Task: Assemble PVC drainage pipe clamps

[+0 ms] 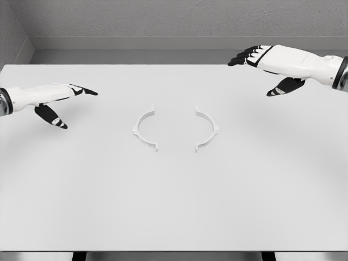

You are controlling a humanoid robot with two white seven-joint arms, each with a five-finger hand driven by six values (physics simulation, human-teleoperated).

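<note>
Two white half-ring clamp pieces lie flat in the middle of the white table (pixel 174 206). The left clamp half (pixel 143 129) curves open toward the right. Facing it, the right clamp half (pixel 207 128) curves open toward the left, with a gap between them. My left hand (pixel 65 103) hovers at the far left, fingers spread, holding nothing, well left of the left half. At the upper right my right hand (pixel 261 68) hangs above the table, fingers extended and relaxed, empty, up and right of the right half.
A grey wall and floor strip run behind the table's far edge (pixel 163 64). The table's front edge (pixel 174 251) is near the bottom of the view.
</note>
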